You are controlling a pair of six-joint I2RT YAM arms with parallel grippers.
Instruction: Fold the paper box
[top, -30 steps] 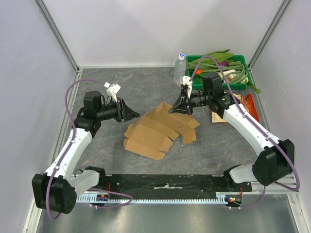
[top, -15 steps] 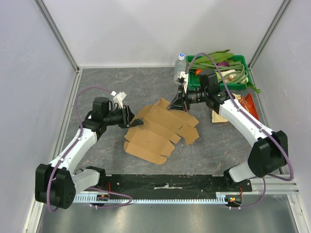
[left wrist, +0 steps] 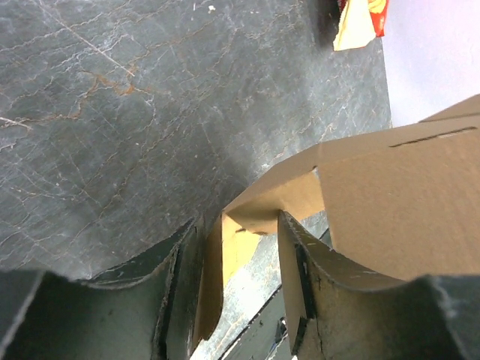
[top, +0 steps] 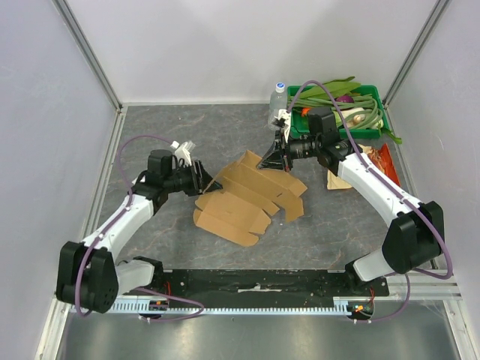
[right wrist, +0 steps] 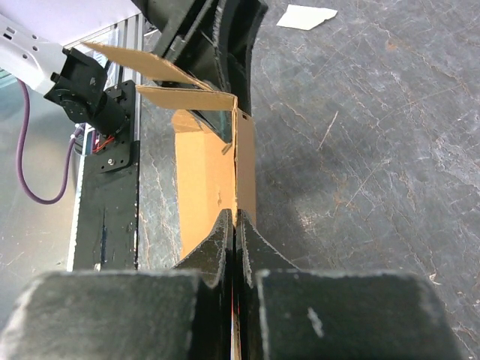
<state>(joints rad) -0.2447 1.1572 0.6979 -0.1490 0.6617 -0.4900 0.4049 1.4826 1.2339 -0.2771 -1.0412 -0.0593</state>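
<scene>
Top external view: the paper box (top: 244,201) is held up near the middle of the counter (top: 150,127) as a bent brown die-cut sheet. It stretches from the near-left toward the far-right, with flaps and tabs jutting along its edges. The left gripper (top: 204,180) meets the sheet at its left end, and the right gripper (top: 271,159) meets it at its far end, where a flap stands up. In the left wrist view the two fingers (left wrist: 300,277) are spread apart with a thin cardboard flap between them. The flap sits close to the finger at the picture's left, but contact cannot be made out, and a broader panel of the sheet rises to the right. In the right wrist view the fingers (right wrist: 221,240) are pressed together, pinching the edge of an upright panel. Beyond that pinch two flaps fold outward, and the other arm's dark fingers show behind them. A small white scrap (right wrist: 304,16) lies on the bare surface farther off. In the far-right corner sits a green crate (top: 296,91) of leafy vegetables, with a clear bottle (top: 278,105) just beside it on its left. A glossy snack bag (top: 386,161) lies near the right edge, partly hidden behind the right arm.
</scene>
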